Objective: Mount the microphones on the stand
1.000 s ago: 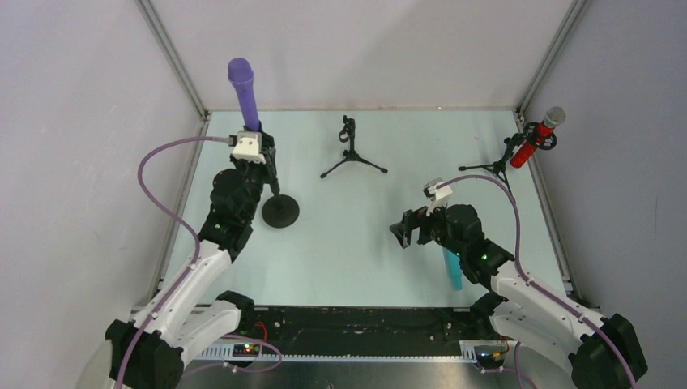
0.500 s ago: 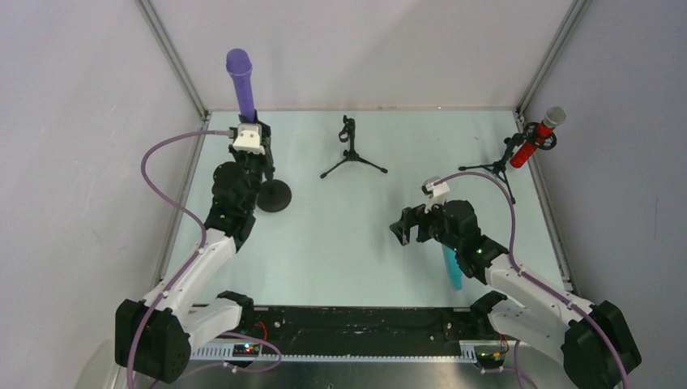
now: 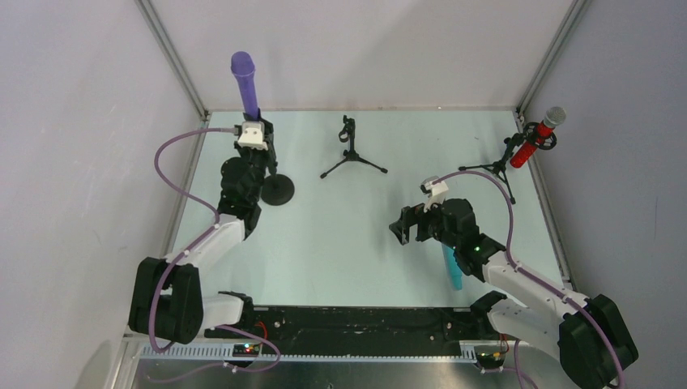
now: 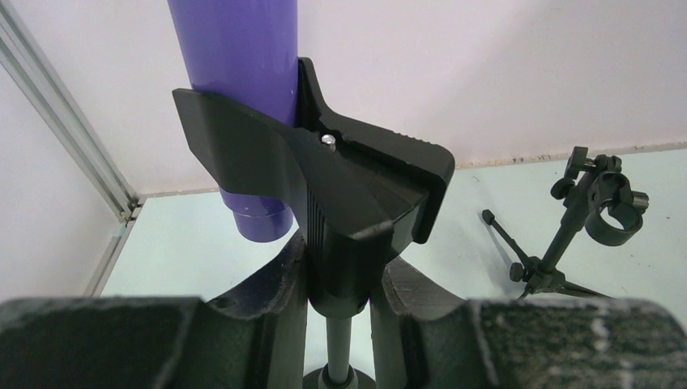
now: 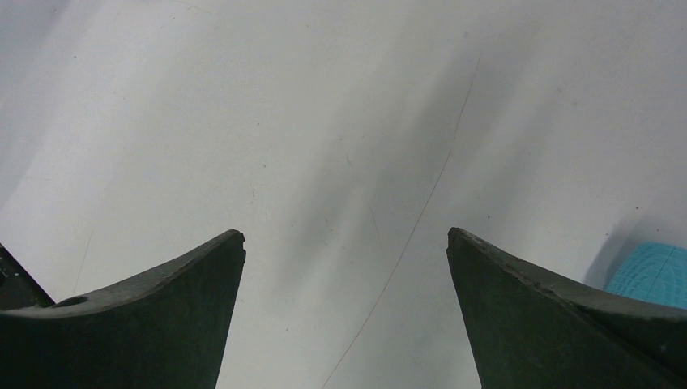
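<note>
The purple microphone (image 3: 246,83) stands upright in the black clip (image 4: 356,174) of a round-base stand (image 3: 276,190) at the back left. My left gripper (image 3: 260,147) is shut on that stand's neck just under the clip, and its fingers (image 4: 275,279) press both sides. The red microphone (image 3: 535,138) with a silver head sits in a tripod stand (image 3: 501,166) at the back right. The teal microphone (image 3: 451,271) lies on the table, partly under my right arm, and its tip shows in the right wrist view (image 5: 656,274). My right gripper (image 3: 407,228) is open and empty above the bare table.
An empty black tripod stand (image 3: 352,152) with a ring clip stands at the back centre; it also shows in the left wrist view (image 4: 595,215). Aluminium frame posts (image 3: 174,61) and white walls close in the table's back and sides.
My left gripper has carried the round-base stand with the purple microphone a little toward the back of the table. The right arm has barely moved.
</note>
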You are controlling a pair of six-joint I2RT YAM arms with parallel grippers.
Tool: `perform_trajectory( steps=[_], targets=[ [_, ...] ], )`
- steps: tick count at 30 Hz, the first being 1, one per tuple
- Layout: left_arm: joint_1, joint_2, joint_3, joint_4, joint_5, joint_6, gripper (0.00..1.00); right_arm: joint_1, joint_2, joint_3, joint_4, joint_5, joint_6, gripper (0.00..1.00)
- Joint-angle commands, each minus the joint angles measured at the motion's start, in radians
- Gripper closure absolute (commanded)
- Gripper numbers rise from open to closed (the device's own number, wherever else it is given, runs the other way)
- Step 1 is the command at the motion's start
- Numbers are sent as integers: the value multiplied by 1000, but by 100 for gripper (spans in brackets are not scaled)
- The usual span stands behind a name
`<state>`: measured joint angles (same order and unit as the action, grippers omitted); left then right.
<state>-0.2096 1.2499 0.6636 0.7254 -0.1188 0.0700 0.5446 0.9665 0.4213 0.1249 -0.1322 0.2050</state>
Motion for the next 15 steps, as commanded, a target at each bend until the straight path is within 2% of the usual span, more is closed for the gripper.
perform_trajectory(
  steps=[1,10,15],
  targets=[
    [14,-13,-1,188,13,-26,100,-8,9,37,26,12,-14,1],
    [29,-9,-37,215,14,-62,99,-10,28,38,48,-9,-7,1],
    [29,-4,-39,214,-2,-47,85,-9,38,39,54,-19,-7,1]
  ],
)
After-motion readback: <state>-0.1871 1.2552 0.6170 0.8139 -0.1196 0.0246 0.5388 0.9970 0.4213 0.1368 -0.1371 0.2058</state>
